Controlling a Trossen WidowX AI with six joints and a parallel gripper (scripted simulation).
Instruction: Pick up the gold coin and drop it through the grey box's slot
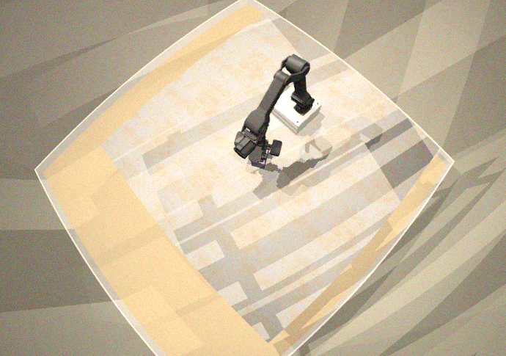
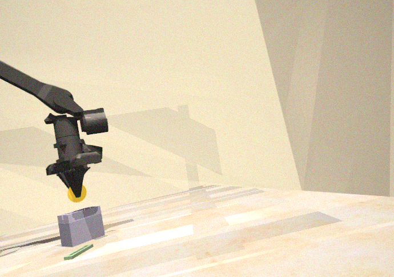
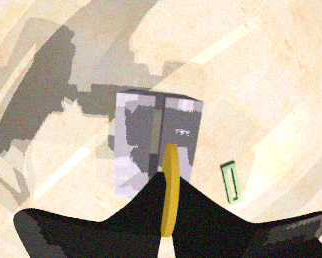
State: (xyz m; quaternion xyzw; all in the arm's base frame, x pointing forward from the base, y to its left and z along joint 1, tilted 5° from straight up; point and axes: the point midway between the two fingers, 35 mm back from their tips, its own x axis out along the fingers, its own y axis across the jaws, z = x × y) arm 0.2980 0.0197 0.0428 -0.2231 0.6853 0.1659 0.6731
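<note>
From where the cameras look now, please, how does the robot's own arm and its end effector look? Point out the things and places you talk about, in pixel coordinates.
The arm (image 1: 270, 96) (image 2: 23, 79) is dark grey to black, with chunky links and rounded, cylinder-like joints. The end effector (image 2: 77, 195) (image 3: 165, 179) is black, with fingers that taper to narrow tips. No cable or marking can be made out.

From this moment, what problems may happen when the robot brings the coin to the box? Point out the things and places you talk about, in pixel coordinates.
The gold coin (image 2: 70, 195) (image 3: 172, 200) may hit the lid: in the wrist view it appears slightly right of the narrow slot (image 3: 156, 131) and not quite parallel. The jaws grip it only at a small area, so contact with the grey box (image 2: 70, 234) (image 3: 185, 120) might twist it.
</note>
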